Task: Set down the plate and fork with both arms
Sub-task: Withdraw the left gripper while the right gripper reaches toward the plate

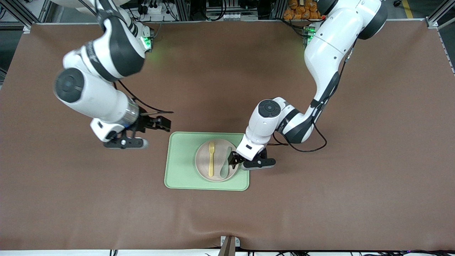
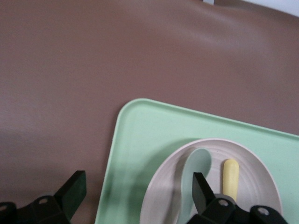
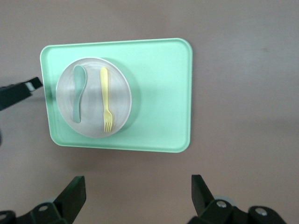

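The beige round plate (image 1: 204, 164) lies on the pale green tray (image 1: 181, 167). The yellow fork (image 1: 211, 158) lies on the plate beside a grey-green knife (image 1: 225, 164). My left gripper (image 1: 234, 160) is open and empty, low over the plate's edge toward the left arm's end. In the left wrist view the left gripper (image 2: 138, 191) straddles the plate rim (image 2: 161, 184), with the knife (image 2: 196, 165) and the fork's handle end (image 2: 230, 177) close by. My right gripper (image 1: 164, 123) is open and empty, up over bare table beside the tray. From the right gripper (image 3: 138, 193) the plate (image 3: 119, 100) and fork (image 3: 105, 95) show.
The brown table mat (image 1: 320, 199) surrounds the tray on all sides. The tray also shows in the left wrist view (image 2: 140, 135) and the right wrist view (image 3: 163, 93). A cable loops from the left arm over the table (image 1: 309, 147).
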Robot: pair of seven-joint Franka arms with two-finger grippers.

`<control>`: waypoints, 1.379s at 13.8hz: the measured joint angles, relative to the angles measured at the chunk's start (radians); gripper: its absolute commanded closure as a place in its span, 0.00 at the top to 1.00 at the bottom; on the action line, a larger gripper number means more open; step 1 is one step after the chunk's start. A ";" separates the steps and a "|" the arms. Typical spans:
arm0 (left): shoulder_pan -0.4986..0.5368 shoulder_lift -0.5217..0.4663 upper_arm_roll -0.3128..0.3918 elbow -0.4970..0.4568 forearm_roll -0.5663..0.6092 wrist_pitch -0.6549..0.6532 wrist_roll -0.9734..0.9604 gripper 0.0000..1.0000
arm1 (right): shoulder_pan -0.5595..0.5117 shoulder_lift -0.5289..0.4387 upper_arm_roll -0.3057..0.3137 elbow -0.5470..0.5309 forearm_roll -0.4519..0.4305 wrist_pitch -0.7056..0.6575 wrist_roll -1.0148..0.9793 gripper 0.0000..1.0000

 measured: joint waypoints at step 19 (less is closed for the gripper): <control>0.251 -0.529 -0.017 0.037 -0.228 -0.885 0.471 1.00 | 0.185 0.531 -0.008 0.292 -0.163 0.290 0.182 0.68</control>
